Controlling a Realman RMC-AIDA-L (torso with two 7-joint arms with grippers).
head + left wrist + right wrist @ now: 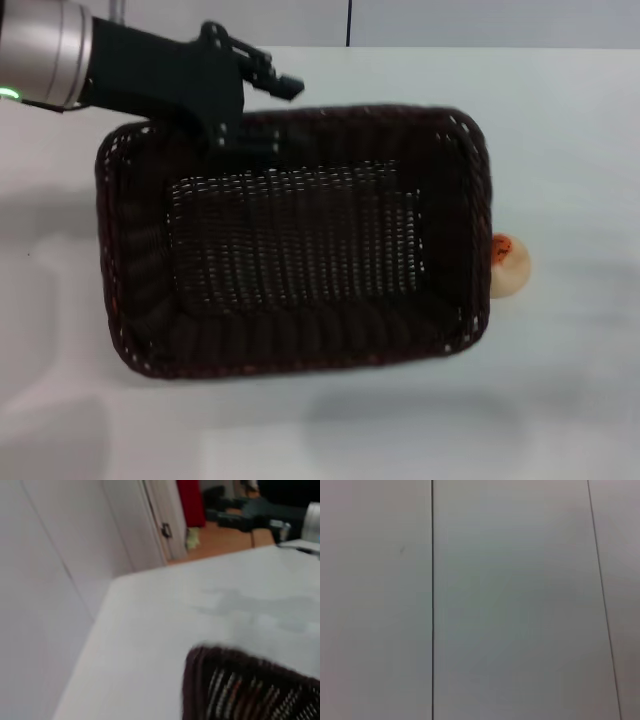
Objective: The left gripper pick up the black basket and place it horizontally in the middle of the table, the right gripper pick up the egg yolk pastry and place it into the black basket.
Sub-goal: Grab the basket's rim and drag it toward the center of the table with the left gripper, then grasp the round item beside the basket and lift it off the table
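The black basket [300,245] fills the middle of the head view, long side across, and is tilted a little. My left gripper [243,138] reaches in from the upper left and is half open at the basket's far rim. A corner of the basket also shows in the left wrist view [250,687]. The egg yolk pastry [508,265] lies on the table just past the basket's right rim, partly hidden by it. My right gripper shows at the top right of the left wrist view.
The white table [560,400] runs under and around the basket, and its far edge meets a pale wall. The left wrist view shows the table's corner [150,610], a door and a brown floor beyond. The right wrist view shows only grey panels [510,605].
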